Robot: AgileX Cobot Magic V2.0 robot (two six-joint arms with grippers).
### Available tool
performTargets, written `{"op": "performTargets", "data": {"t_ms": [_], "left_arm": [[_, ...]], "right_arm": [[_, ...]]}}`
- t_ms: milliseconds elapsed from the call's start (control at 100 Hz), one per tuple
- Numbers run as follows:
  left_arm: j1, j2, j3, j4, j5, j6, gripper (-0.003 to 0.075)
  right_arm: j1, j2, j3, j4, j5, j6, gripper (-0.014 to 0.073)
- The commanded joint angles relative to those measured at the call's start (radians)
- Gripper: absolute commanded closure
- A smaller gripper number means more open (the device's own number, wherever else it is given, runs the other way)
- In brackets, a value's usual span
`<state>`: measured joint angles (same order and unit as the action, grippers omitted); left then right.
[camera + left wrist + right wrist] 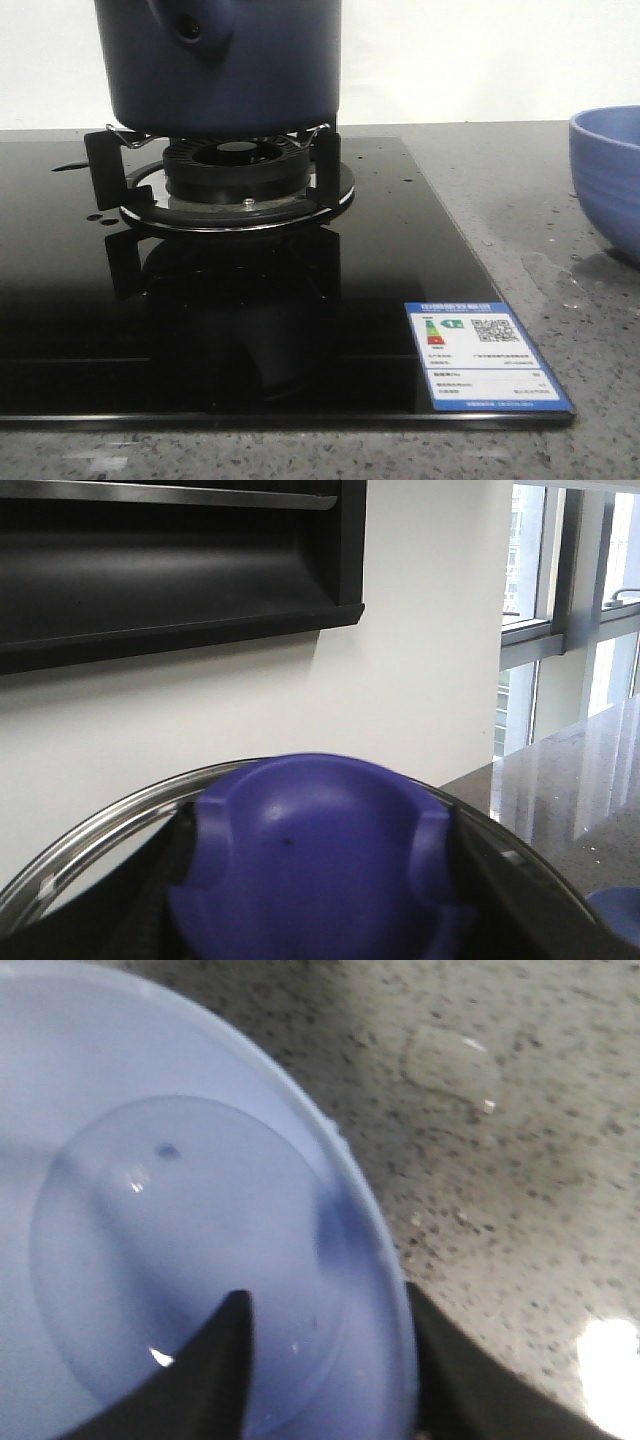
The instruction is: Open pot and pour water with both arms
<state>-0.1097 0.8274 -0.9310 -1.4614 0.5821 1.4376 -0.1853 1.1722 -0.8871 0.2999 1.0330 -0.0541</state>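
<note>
A black glass cooktop [300, 330] carries a burner [238, 170] and an energy label [484, 355]. A light blue bowl [608, 175] stands on the speckled counter [560, 250], perhaps wet nearby.

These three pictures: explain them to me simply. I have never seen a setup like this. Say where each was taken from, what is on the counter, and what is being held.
This is a two-armed robot with a camera on each wrist and one facing forward.

The front view looks over a speckled counter. A black glass stove top lies on it, and the dark blue pot sits on the burner. A lighter blue bowl stands at the right edge. Wet patches of water shine on the counter beside it.

The left wrist view looks along the left gripper. A rounded blue knob with a metal rim fills the lower part of the view, likely the pot's lid; the gripper seems closed on it.

The right wrist view shows the right gripper with its dark fingers either side of the bowl's rim; whether they are closed is unclear.
</note>
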Motion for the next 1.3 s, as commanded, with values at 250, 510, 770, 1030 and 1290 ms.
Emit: {"op": "performTargets", "data": {"t_ms": [250,510,770,1030,1290], "left_arm": [[-0.008,-0.014,-0.032,-0.073,-0.066,-0.008,0.0498],[-0.008,-0.014,-0.032,-0.073,-0.087,-0.008,0.0498],[-0.008,-0.014,-0.032,-0.073,-0.101,-0.008,0.0498],[-0.008,-0.014,-0.032,-0.073,-0.108,-0.008,0.0498],[-0.008,-0.014,-0.032,-0.074,-0.108,-0.008,0.0498]], "right_arm": [[-0.005,-0.007,-0.025,0.068,-0.072,-0.006,0.0657],[0.057,-0.004,-0.145,0.069,-0.006,-0.01,0.0655],[0.165,0.054,-0.415,0.108,0.078,-0.01,0.0655],[0.28,0.23,-0.76,0.129,0.12,0.001,0.0653],[0.401,0.477,-1.136,0.111,0.151,0.007,0.0637]]}}
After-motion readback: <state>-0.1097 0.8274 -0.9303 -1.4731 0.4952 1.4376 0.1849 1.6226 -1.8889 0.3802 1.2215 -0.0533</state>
